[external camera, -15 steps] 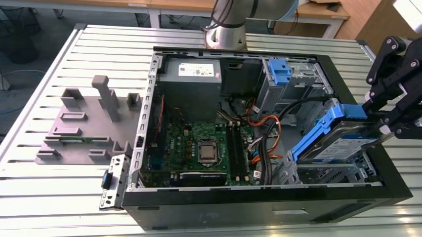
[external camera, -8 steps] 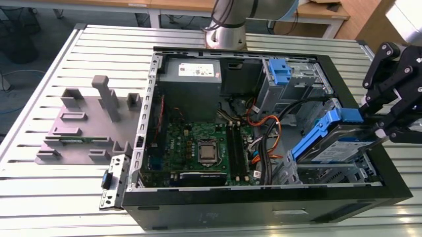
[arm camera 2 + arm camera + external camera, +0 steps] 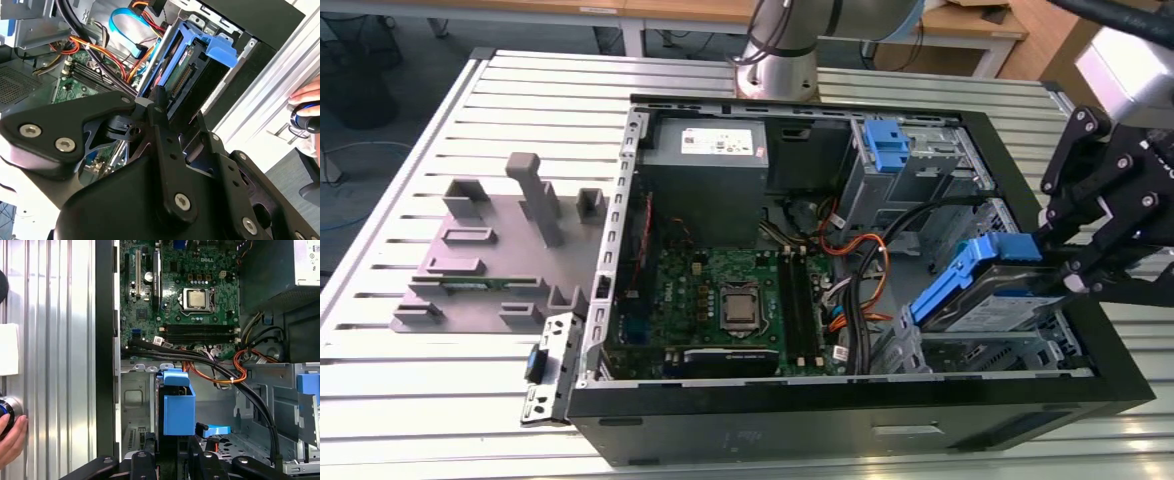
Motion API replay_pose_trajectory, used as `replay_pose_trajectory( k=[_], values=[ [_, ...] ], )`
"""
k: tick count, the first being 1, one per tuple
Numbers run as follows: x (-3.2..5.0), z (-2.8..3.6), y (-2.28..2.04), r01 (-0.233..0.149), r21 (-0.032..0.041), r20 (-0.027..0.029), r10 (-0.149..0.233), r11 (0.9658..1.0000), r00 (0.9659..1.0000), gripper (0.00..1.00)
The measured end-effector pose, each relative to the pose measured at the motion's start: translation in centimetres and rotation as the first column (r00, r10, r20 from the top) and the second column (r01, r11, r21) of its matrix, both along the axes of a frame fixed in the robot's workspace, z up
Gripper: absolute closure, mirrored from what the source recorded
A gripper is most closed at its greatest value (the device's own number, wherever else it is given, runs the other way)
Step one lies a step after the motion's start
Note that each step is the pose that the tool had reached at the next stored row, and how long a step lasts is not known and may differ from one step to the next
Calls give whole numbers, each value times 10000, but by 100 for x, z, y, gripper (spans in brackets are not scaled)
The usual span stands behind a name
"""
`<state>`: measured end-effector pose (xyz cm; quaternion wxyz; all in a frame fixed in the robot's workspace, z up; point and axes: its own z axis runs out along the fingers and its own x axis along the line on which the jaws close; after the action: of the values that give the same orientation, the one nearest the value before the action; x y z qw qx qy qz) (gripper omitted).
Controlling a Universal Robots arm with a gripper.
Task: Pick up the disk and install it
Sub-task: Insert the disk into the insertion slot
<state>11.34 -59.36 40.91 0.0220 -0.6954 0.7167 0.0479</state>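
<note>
Arm (image 3: pixel 1125 70) angled downward, end effector (image 3: pixel 1077 274) clamped on the disk (image 3: pixel 995 306)

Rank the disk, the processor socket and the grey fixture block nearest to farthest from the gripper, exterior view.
1. disk, held at the gripper, exterior view's right.
2. processor socket, middle of the case.
3. grey fixture block, outside it, exterior view's left.

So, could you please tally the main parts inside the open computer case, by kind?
disk in a blue caddy: 1
empty blue bracket: 1
grey power-supply box: 1
green motherboard: 1
Total: 4
</note>
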Motion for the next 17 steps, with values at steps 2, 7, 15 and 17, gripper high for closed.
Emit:
replay_pose_trajectory(
  k=[2,7,15,17],
  values=[
    [0,-38,0,0,0,0,0,10000,10000,65],
    [0,-125,-1,0,-6,0,0,10000,10000,65],
    [0,-273,-7,0,0,0,0,10000,10000,65],
    [0,-310,-7,0,0,-1,0,10000,10000,65]
  ],
)
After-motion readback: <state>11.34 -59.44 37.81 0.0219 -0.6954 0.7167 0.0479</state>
